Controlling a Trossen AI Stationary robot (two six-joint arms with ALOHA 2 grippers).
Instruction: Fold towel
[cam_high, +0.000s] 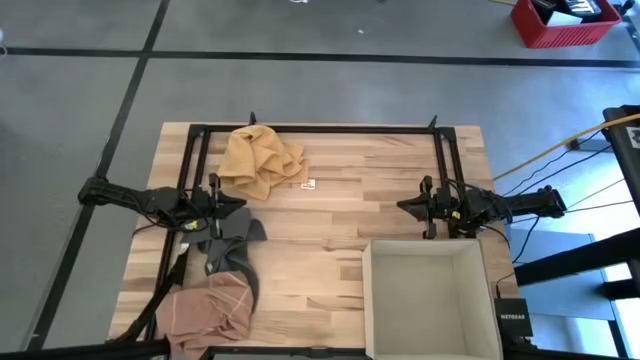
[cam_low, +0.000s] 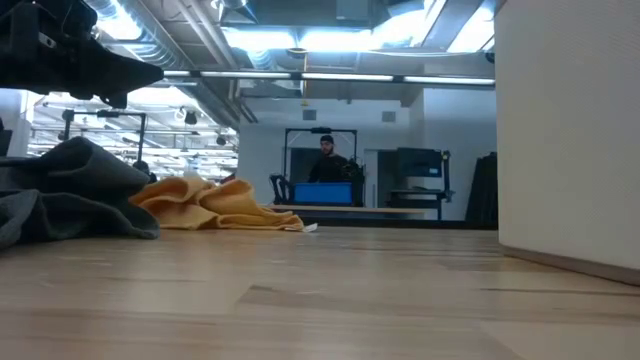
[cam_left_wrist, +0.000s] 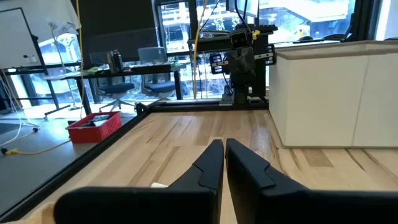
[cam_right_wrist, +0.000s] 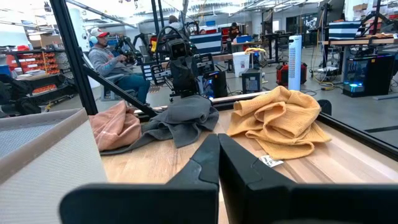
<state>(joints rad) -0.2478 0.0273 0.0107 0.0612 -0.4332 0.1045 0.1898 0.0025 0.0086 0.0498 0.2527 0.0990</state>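
Note:
Three crumpled towels lie on the wooden table. A yellow towel (cam_high: 262, 160) (cam_right_wrist: 280, 121) (cam_low: 215, 210) is at the far left. A grey towel (cam_high: 232, 243) (cam_right_wrist: 180, 117) lies in a heap near the left edge. A pink-brown towel (cam_high: 208, 310) (cam_right_wrist: 115, 124) sits at the near left corner. My left gripper (cam_high: 243, 204) (cam_left_wrist: 224, 149) hangs shut and level above the grey towel's far end, pointing right. My right gripper (cam_high: 400, 206) (cam_right_wrist: 217, 144) hangs shut and level at the right, pointing left, with nothing between its fingers.
A white open box (cam_high: 430, 298) (cam_left_wrist: 336, 93) stands at the near right, below my right gripper. A small white tag (cam_high: 309, 184) lies beside the yellow towel. A black frame (cam_high: 320, 128) runs along the table's far edge. Bare wood lies between the grippers. A person sits beyond the table.

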